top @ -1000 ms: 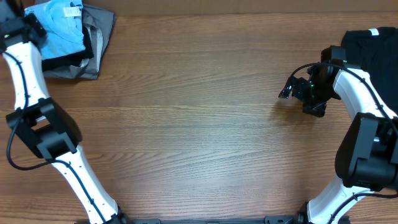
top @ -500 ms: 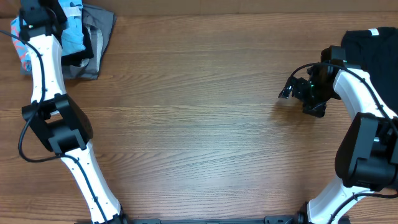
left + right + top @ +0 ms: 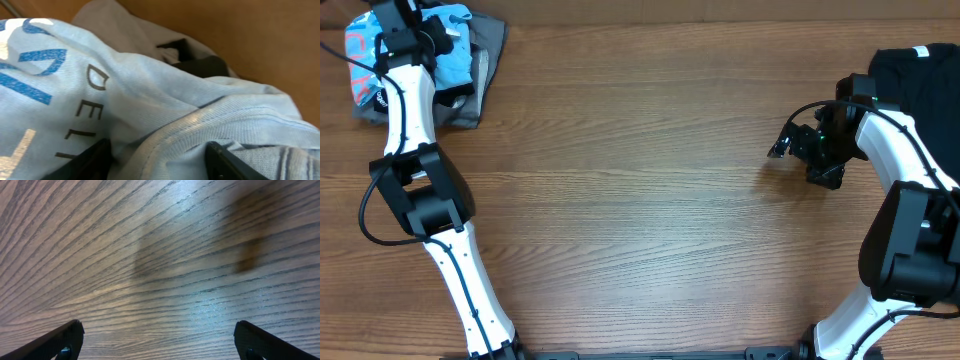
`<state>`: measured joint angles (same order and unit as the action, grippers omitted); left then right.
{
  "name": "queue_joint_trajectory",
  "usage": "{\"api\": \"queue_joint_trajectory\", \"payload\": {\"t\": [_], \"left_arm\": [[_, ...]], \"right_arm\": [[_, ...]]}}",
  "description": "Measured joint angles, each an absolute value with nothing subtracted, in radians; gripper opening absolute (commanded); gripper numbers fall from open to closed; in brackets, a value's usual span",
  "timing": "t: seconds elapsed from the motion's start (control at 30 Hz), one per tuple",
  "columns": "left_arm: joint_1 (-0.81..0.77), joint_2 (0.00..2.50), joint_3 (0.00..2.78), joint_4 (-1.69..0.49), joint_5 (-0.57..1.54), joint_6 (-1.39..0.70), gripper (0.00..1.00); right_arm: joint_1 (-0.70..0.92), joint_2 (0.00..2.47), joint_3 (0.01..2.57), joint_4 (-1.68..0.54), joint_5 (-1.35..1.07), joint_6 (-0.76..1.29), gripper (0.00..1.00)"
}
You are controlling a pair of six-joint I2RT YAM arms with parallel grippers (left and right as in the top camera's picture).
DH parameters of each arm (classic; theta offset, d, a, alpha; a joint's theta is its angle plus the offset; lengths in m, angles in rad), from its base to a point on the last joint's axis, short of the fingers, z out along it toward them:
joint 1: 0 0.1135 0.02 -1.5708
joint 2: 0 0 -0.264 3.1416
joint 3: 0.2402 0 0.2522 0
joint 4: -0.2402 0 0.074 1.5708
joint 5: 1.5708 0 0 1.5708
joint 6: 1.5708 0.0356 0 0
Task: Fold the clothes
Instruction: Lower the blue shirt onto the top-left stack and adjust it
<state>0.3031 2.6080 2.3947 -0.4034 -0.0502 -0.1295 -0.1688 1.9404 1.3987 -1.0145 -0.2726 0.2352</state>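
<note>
Far-left corner of the table [image 3: 640, 200]: small heap of clothes. On top, a light blue T-shirt [image 3: 453, 28], rumpled, not flat. One part of it, with red-and-white lettering, hangs out toward the left edge. Under and beside it a grey garment [image 3: 490, 52] spreads toward the middle of the far edge. A strip of dark cloth shows at the heap's near side.

Left arm reaches from the near edge up along the left side to this heap. Left gripper [image 3: 157, 165] sits in the blue shirt. The wrist view shows both fingers [image 3: 85, 162] low in the frame with a thick ridge of blue fabric, hem seam included, filling the gap between them. The jaws are still part open around that bunch. Blue and dark printed letters run across the cloth to the left of the fold. Behind it are grey cloth and a dark patch, then bare wood.

Right side: a black garment [image 3: 920, 85] lies against the right edge toward the far corner, a white tag [image 3: 923, 52] on its far side. The right arm passes over its inner edge.

Right gripper [image 3: 160, 342] is over bare wood, well apart from the black garment, pointing toward the table's middle. Its jaws are spread wide, a fingertip in each lower corner of the wrist view and only wood grain between them. It holds nothing.
</note>
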Motion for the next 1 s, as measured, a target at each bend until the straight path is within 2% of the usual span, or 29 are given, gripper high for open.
{"api": "queue_joint_trajectory", "payload": {"t": [0.33, 0.73, 1.0], "left_arm": [[0.271, 2.553, 2.397, -0.45, -0.048, -0.132, 0.68], [0.248, 2.521, 2.398, -0.654, -0.037, -0.132, 0.72], [0.248, 2.532, 2.404, -0.664, -0.038, -0.123, 0.74]], "right_arm": [[-0.168, 1.94, 1.399, -1.015, -0.273, 0.236, 1.0], [-0.169, 1.94, 1.399, -0.995, -0.273, 0.235, 1.0], [-0.169, 1.94, 1.399, -0.997, -0.273, 0.235, 1.0]]}}
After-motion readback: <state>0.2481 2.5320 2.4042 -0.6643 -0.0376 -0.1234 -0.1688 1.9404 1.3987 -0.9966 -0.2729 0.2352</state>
